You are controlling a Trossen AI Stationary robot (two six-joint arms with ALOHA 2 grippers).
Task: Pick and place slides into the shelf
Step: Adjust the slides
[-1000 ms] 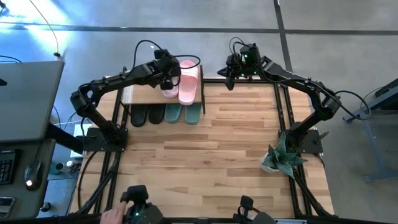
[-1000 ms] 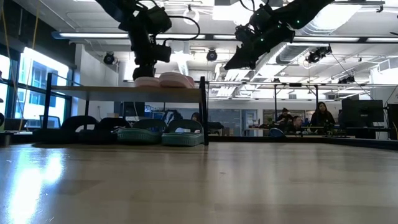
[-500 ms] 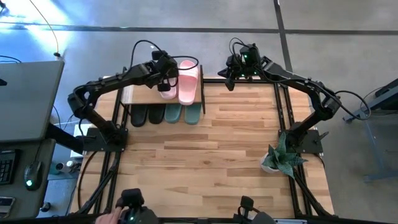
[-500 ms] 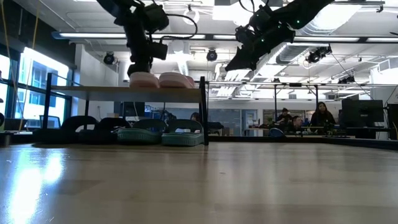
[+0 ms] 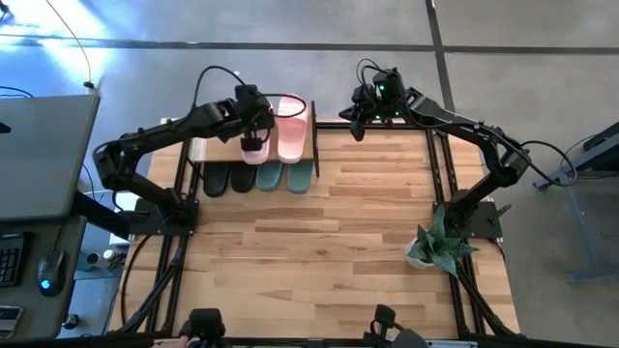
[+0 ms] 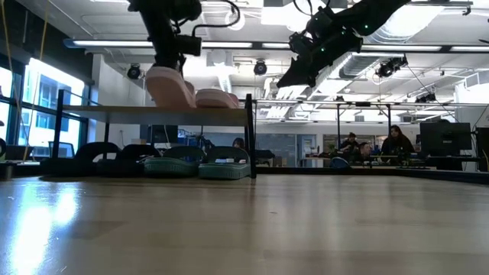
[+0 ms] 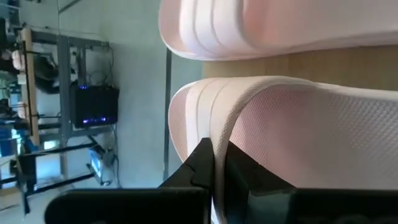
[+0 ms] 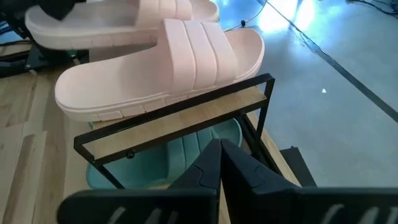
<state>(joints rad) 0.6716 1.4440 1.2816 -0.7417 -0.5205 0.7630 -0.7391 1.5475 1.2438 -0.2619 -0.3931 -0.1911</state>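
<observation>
The shelf [image 5: 205,147] stands at the table's far left. Black slides [image 5: 227,179] and green slides [image 5: 285,176] sit on its lower level. One pale pink slide [image 5: 293,128] lies flat on the top board. My left gripper [image 5: 253,121] is shut on the other pink slide [image 6: 170,88], which is tilted above the board. My right gripper [image 5: 356,121] hangs shut and holds nothing, just right of the shelf at the far edge. My left gripper pinches the edge of the pink slide's wide strap [image 7: 219,140] between its two fingers, which come from above and point down. The slide hangs tilted, one end raised and its lower end [image 6: 189,104] down at the shelf's top board.
A potted plant [image 5: 435,246] stands near the table's right edge. A grey desk with a keyboard [image 5: 39,155] lies beyond the left edge. People sit in the room behind [image 6: 397,141]. The table's middle and near part is bare wood [image 5: 319,251].
My left gripper has shut on the pink slide's strap and moved slightly toward the table's near edge. The slide, which lay flat on the top board, has tipped, one end lifted while the other stays low by the board.
</observation>
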